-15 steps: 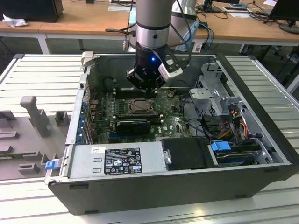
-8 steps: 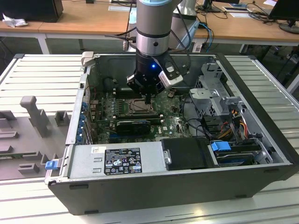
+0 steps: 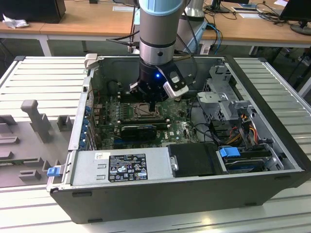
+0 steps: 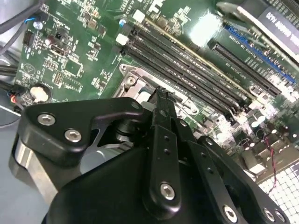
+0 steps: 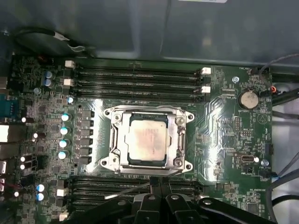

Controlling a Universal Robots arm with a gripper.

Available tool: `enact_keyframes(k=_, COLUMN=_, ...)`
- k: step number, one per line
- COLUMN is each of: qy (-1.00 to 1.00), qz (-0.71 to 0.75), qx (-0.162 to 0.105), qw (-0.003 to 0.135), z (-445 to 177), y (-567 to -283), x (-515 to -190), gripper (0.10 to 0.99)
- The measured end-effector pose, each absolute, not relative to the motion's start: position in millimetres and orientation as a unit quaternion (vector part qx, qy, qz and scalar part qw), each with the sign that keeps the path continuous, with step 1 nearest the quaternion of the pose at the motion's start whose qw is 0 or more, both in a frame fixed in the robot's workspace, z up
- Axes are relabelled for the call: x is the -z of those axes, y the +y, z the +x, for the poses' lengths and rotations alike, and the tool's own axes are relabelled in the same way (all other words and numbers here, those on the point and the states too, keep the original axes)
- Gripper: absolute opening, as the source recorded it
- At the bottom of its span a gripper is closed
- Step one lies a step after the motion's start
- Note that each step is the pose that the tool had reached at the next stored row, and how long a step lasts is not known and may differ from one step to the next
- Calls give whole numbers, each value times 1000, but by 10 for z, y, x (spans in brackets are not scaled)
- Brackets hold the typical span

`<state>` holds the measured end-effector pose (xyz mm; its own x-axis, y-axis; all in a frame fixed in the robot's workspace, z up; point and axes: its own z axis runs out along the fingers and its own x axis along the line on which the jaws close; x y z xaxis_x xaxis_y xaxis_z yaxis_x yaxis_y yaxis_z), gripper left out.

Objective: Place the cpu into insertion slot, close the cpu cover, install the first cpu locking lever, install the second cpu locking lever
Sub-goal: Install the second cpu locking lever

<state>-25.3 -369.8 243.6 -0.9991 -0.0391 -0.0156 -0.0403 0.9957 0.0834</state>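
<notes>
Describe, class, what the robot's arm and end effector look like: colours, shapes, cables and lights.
In the exterior view, the arm is a thick silver-grey cylinder with a pale blue joint cap at the top and a black lower section carrying a small blue light. A white and black module sits at its side, with dark cables trailing behind. In the second wrist view, the end effector is matte black, built of flat linked bars fastened with silver screws.

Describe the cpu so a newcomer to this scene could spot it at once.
In the first wrist view, find the green motherboard, then the metal socket frame at its middle between the memory slot banks. The cpu is the pale square plate in that frame's window.
</notes>
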Motion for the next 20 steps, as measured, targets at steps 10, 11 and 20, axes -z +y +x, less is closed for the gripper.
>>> enact_keyframes(k=10, qy=998, qz=-23, qx=-57, qw=7, z=-448, y=-3755, x=-2354, gripper=106)
enact_keyframes(k=11, qy=998, qz=-24, qx=-57, qw=7, z=-451, y=-3755, x=-2339, gripper=106)
enact_keyframes(k=20, qy=996, qz=-27, qx=-79, qw=7, z=-573, y=-3850, x=-2217, gripper=106)
